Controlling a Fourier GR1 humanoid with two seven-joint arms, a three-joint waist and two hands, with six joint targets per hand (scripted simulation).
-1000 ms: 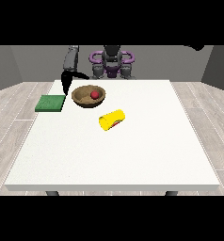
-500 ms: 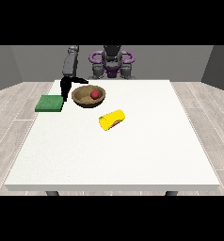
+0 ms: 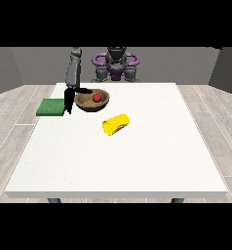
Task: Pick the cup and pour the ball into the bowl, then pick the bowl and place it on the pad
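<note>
Robot hand [image 3: 69, 100] beside bowl [image 3: 92, 101] (ball [image 3: 96, 97] inside); grip unclear, no writing.

Red ball [image 3: 96, 97] in brown bowl [image 3: 102, 103], yellow cup [image 3: 116, 124] sideways nearby, green pad [image 3: 50, 107] beside.

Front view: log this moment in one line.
ball in bowl | cup on its side | hand at bowl's rim | pad bare

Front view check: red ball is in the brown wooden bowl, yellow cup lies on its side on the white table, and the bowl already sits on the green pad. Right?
Not quite. In the front view the brown wooden bowl stands on the white table beside the green pad, not on it. The rest holds: the red ball is in the bowl, and the yellow cup lies on its side.
</note>
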